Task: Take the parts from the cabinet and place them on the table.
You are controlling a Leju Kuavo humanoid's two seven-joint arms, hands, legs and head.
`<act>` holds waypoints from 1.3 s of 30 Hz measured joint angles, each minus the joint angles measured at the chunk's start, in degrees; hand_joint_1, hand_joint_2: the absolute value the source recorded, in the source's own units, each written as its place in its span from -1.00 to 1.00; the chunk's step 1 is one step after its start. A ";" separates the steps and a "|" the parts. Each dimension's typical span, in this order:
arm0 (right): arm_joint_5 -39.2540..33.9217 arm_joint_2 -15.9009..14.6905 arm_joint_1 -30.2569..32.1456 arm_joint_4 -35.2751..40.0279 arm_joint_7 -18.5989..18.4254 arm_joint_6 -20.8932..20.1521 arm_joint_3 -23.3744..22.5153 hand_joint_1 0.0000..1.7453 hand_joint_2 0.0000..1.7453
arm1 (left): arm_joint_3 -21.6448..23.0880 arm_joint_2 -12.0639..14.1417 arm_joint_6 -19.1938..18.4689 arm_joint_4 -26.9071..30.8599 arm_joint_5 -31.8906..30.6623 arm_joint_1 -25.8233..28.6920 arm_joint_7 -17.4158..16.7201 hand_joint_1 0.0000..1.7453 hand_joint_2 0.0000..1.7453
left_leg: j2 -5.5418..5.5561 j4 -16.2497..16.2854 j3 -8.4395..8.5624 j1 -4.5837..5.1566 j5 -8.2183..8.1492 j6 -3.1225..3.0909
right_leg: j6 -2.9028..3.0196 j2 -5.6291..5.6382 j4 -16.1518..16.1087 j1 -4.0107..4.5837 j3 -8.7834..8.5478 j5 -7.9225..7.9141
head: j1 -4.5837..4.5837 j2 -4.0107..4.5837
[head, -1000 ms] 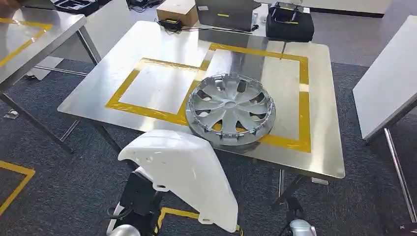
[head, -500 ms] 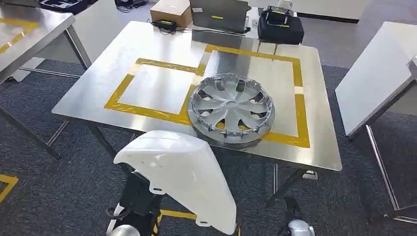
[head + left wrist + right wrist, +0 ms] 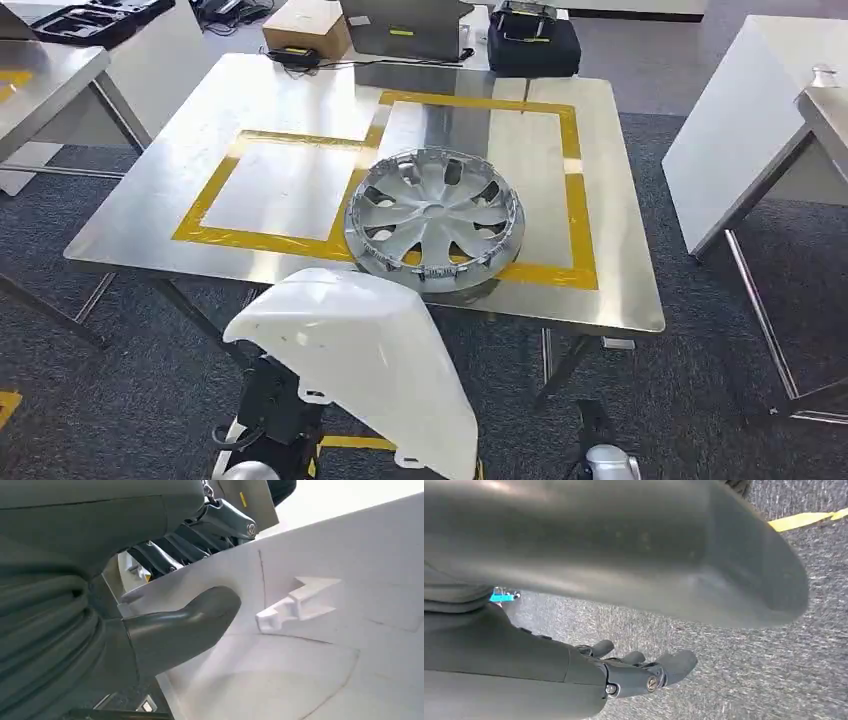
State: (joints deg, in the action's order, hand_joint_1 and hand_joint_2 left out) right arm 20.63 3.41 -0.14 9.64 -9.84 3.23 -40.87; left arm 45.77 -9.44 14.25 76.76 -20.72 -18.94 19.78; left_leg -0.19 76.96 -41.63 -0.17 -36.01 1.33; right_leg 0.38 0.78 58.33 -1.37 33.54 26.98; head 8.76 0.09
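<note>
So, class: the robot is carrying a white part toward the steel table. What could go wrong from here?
1. The left hand grips the big white panel at one edge; it might tilt or slip.
2. The hubcap already overlaps the right taped box, so the panel could knock it.
3. The panel hides the table's near edge.

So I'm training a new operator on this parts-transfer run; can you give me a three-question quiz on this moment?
1. True or false: the hubcap lies wholly inside the left yellow tape square.
2. What does the left hand hold?
A. a cardboard box
B. a white plastic panel
C. a laptop
3. Fill in: the right hand hangs over the grey ____.

Key
1. False: it lies on the steel table mostly in the right tape rectangle, overlapping the shared strip.
2. B: the white plastic panel.
3. Carpet; it holds nothing.
</note>
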 joint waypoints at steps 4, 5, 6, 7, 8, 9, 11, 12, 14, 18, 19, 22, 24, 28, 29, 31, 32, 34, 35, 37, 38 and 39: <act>-0.07 0.02 -0.02 0.00 0.00 -0.09 0.00 -1.00 -1.00 | 0.00 0.04 0.00 0.15 -0.02 -0.03 0.00 1.00 1.00 | 1.23 -16.01 7.88 -0.19 8.90 -0.60 | -0.45 1.54 0.10 -0.20 -0.48 0.25 | -0.07 0.00; -0.07 0.02 -0.04 0.00 0.00 -0.09 0.00 -1.00 -1.00 | 0.00 0.06 0.00 0.17 -0.02 -0.06 0.04 1.00 1.00 | 2.68 -17.83 8.79 -0.07 7.81 -0.69 | -0.86 1.73 0.20 -0.03 -0.30 0.29 | -0.18 0.00; -0.07 0.02 -0.10 0.00 0.00 -0.09 -0.02 -1.00 -1.00 | 0.00 0.09 -0.02 0.22 -0.02 -0.05 0.04 1.00 1.00 | 2.33 -18.14 8.84 -0.08 8.17 -0.96 | -1.32 2.14 0.34 0.00 -0.05 0.23 | -0.27 0.00; -0.07 0.00 -0.03 0.00 0.00 -0.09 -0.04 -1.00 -1.00 | 0.00 0.09 -0.02 0.22 -0.02 -0.05 0.02 1.00 1.00 | 2.16 -18.07 8.67 0.16 8.15 -1.19 | -1.76 2.30 0.17 -0.23 0.09 0.10 | -0.24 0.00; -0.07 0.02 0.12 0.00 0.00 -0.11 -0.04 -1.00 -1.00 | 0.00 0.09 0.00 0.24 -0.02 -0.06 0.02 1.00 1.00 | 2.04 -17.98 8.63 0.38 8.16 -1.66 | -2.21 2.48 -0.09 -0.44 0.07 -0.07 | -0.26 0.00; -0.07 0.07 0.20 0.00 0.00 -0.13 -0.04 -1.00 -1.00 | 0.00 -0.02 0.00 0.35 -0.02 -0.07 0.02 1.00 1.00 | 1.80 -18.32 8.70 0.32 8.41 -2.08 | -2.67 2.70 -0.24 -0.45 0.02 -0.12 | -0.28 0.00; -0.09 0.17 0.12 0.00 0.00 -0.15 -0.04 -1.00 -1.00 | 0.00 -0.22 -0.02 0.50 -0.02 -0.10 0.11 1.00 1.00 | 1.08 -19.03 9.05 -0.07 8.85 -3.01 | -3.04 0.50 2.13 -0.38 0.94 1.62 | -0.09 0.00; -0.09 0.17 -0.06 0.00 0.00 -0.15 -0.04 -1.00 -1.00 | 0.00 -0.24 0.00 0.52 -0.02 -0.12 0.13 1.00 1.00 | 0.61 -19.02 9.01 -0.06 8.84 -3.23 | -3.20 0.03 5.81 -0.31 2.80 3.78 | 0.00 0.00; -0.09 0.15 -0.08 0.00 0.00 -0.15 -0.04 -1.00 -1.00 | 0.00 -0.18 -0.02 0.46 -0.02 0.03 0.11 1.00 1.00 | -0.23 -18.99 8.99 0.06 8.70 -3.45 | -3.51 -0.08 15.46 -0.31 7.45 7.77 | 0.00 0.00; -0.07 0.15 0.12 0.00 0.00 -0.15 -0.07 -1.00 -1.00 | 0.00 -0.20 -0.02 0.46 -0.02 0.00 0.11 1.00 1.00 | -1.45 -18.61 9.13 0.00 8.29 -3.19 | -3.51 -0.82 9.10 -0.36 4.48 2.29 | 0.02 0.00; -0.07 0.09 0.06 0.00 0.00 -0.15 -0.07 -1.00 -1.00 | 0.00 -0.26 -0.02 0.48 -0.02 -0.04 0.11 1.00 1.00 | -1.71 -18.37 9.20 -0.02 8.08 -2.90 | -3.39 -1.73 3.46 -0.35 1.51 -0.02 | 0.00 0.00; 0.00 0.11 -0.11 0.02 0.00 -0.15 -0.07 -1.00 -1.00 | 0.00 -0.37 -0.22 0.50 -0.02 -0.08 0.11 1.00 1.00 | -2.19 -18.12 9.18 0.55 7.73 -1.87 | -2.05 -2.39 0.59 0.26 0.48 0.17 | -0.13 0.00; 0.11 0.11 0.02 0.02 0.00 -0.09 -0.11 -1.00 -1.00 | 0.00 -0.42 -0.35 0.55 -0.02 -0.08 0.11 1.00 1.00 | -2.67 -18.49 9.47 0.52 7.79 -1.24 | -1.45 -1.82 0.49 0.37 0.61 0.06 | -0.11 0.00; 0.48 0.17 -0.03 0.02 0.00 0.04 -0.15 -1.00 -1.00 | 0.00 -0.37 -0.46 0.83 -0.02 -0.08 0.07 1.00 1.00 | -0.12 -8.28 4.90 0.19 1.61 -0.08 | -0.19 -1.01 0.06 -0.18 0.36 -0.24 | -0.39 0.00; 0.54 0.17 0.00 0.02 0.00 0.02 -0.17 -1.00 -1.00 | 0.00 -0.29 -0.46 0.81 -0.02 0.02 -0.02 1.00 1.00 | -0.06 -3.68 2.65 0.18 -0.15 0.00 | -0.18 -0.71 0.07 -0.14 0.38 -0.24 | -0.37 0.00; 0.59 0.17 0.03 0.02 0.00 0.04 -0.20 -1.00 -1.00 | 0.00 -0.07 -0.48 0.81 -0.02 0.06 -0.07 1.00 1.00 | -0.05 -0.12 0.69 0.17 -0.20 -0.01 | -0.18 -0.05 0.10 -0.13 0.35 -0.23 | -0.37 0.00; 0.61 0.17 0.02 0.02 0.00 0.04 -0.20 -1.00 -1.00 | 0.00 -0.02 -0.50 0.81 -0.02 0.06 -0.09 1.00 1.00 | 0.00 -2.31 1.67 0.16 1.68 -0.12 | -0.20 0.40 0.12 -0.15 0.28 -0.23 | -0.39 0.00; 0.61 0.26 0.01 0.02 0.00 0.02 -0.20 -1.00 -1.00 | 0.00 -0.02 -0.50 0.87 -0.02 0.03 -0.07 1.00 1.00 | 0.67 -12.65 6.65 0.10 7.14 -0.59 | -0.37 1.34 0.16 -0.17 0.01 -0.14 | -0.39 0.00; 0.61 0.31 0.01 0.02 0.00 0.02 -0.20 -1.00 -1.00 | 0.00 -0.02 -0.50 0.90 -0.02 -0.01 -0.07 1.00 1.00 | 2.03 -17.24 8.73 0.04 8.30 -0.92 | -0.56 1.62 0.17 -0.23 -0.03 -0.09 | -0.44 0.00; 0.66 0.31 -0.03 0.02 0.00 0.02 -0.22 -1.00 -1.00 | -0.02 0.00 -0.50 0.96 -0.02 -0.02 -0.07 1.00 1.00 | 2.34 -18.16 9.27 0.17 7.84 -1.22 | -1.44 2.24 0.26 0.00 0.42 -0.22 | -0.52 0.00; 0.77 0.33 0.06 0.02 0.00 0.00 -0.22 -1.00 -1.00 | -0.02 -0.02 -0.50 0.96 -0.02 -0.02 -0.09 1.00 1.00 | 2.27 -18.09 9.12 0.46 7.85 -1.56 | -1.86 2.42 0.10 -0.24 0.49 -0.33 | -0.57 0.00; 0.94 0.35 0.13 0.02 0.00 -0.04 -0.22 -1.00 -1.00 | -0.02 -0.02 -0.50 1.01 -0.02 -0.04 -0.07 1.00 1.00 | 2.09 -18.11 9.08 0.62 7.96 -1.96 | -2.33 2.60 -0.19 -0.41 0.45 -0.55 | -0.57 0.00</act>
State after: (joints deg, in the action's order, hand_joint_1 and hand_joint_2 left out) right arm 21.57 3.76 0.00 9.66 -9.84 3.19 -41.09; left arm 45.75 -9.46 13.75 77.77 -20.74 -18.98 19.72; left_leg 1.90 58.86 -32.54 0.45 -28.05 -0.63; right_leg -1.95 3.37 58.14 -1.78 33.99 26.43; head 8.20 0.09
